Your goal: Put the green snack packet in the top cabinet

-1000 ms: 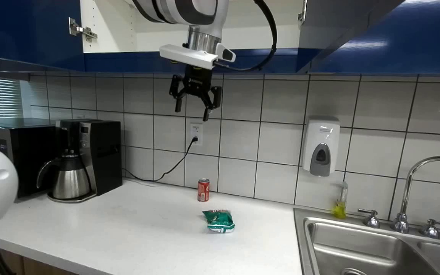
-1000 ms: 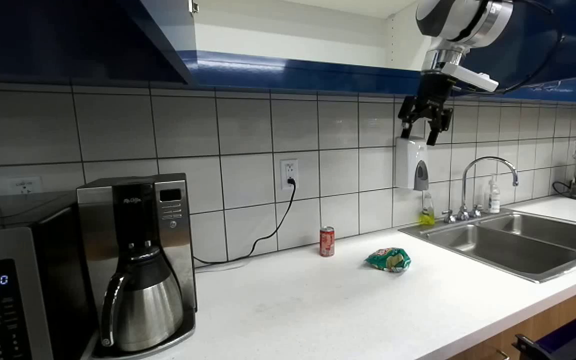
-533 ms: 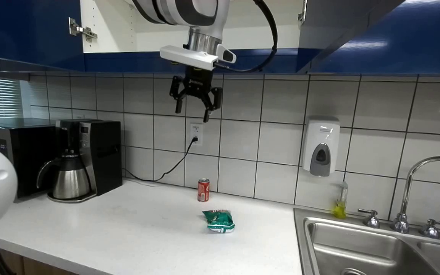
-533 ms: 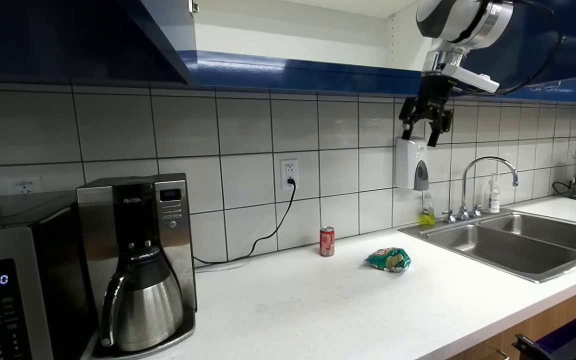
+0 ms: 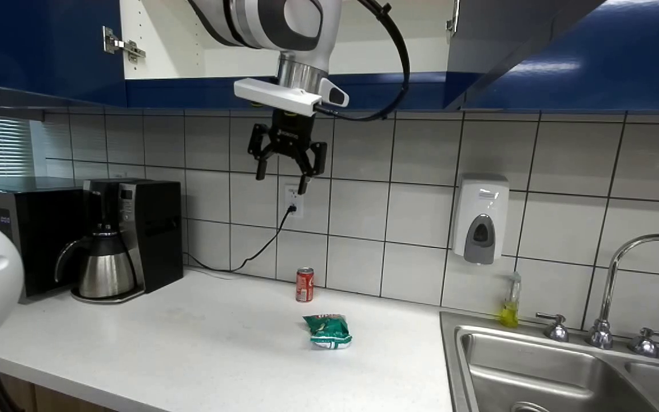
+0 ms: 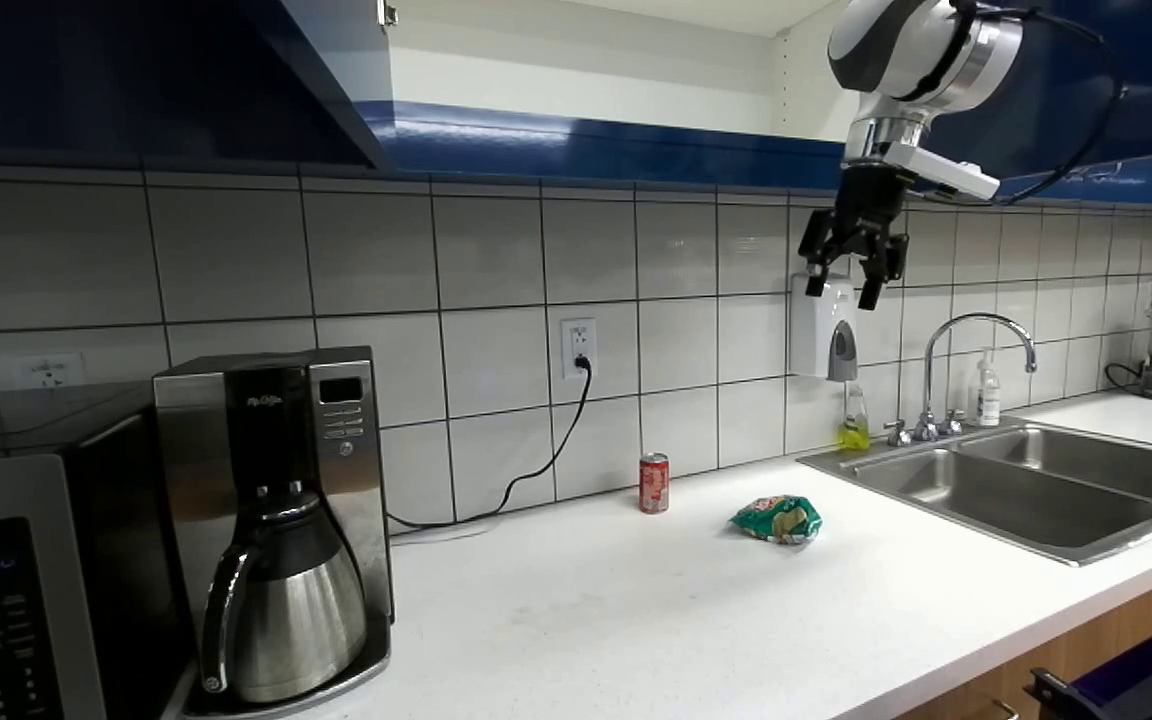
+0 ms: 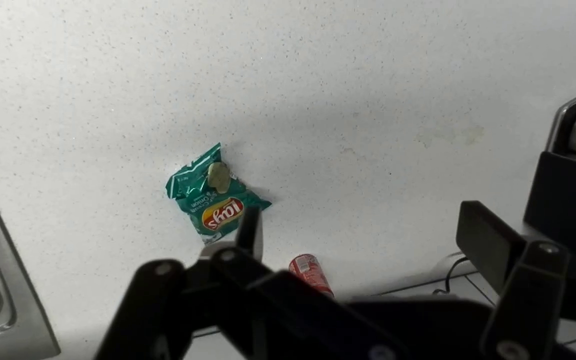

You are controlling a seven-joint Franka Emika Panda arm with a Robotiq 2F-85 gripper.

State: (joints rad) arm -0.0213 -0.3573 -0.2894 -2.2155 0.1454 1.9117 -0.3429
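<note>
The green snack packet (image 5: 329,332) lies flat on the white counter, and it shows in both exterior views and the wrist view (image 7: 203,200). High above the counter hangs my gripper (image 5: 282,178), pointing downward, its jaws wide apart with nothing between them. In the wrist view one finger (image 7: 249,232) overlaps the packet's corner in the picture, without touching it. The packet is off to the left of the space between the jaws there. The top cabinet (image 6: 586,60) stands with its blue doors open and its pale interior showing; the arm passes in front of it (image 5: 386,51).
A small red can (image 5: 304,285) stands behind the packet, near the tiled wall. The coffee maker (image 6: 346,500) and microwave (image 6: 16,490) are at one end of the counter, the steel sink (image 5: 452,360) at the other. A soap dispenser (image 5: 481,217) is fixed to the wall.
My gripper has come down a little and shifted slightly left in an exterior view, its jaws staying wide apart. Packet, can and cabinet doors have kept their places.
</note>
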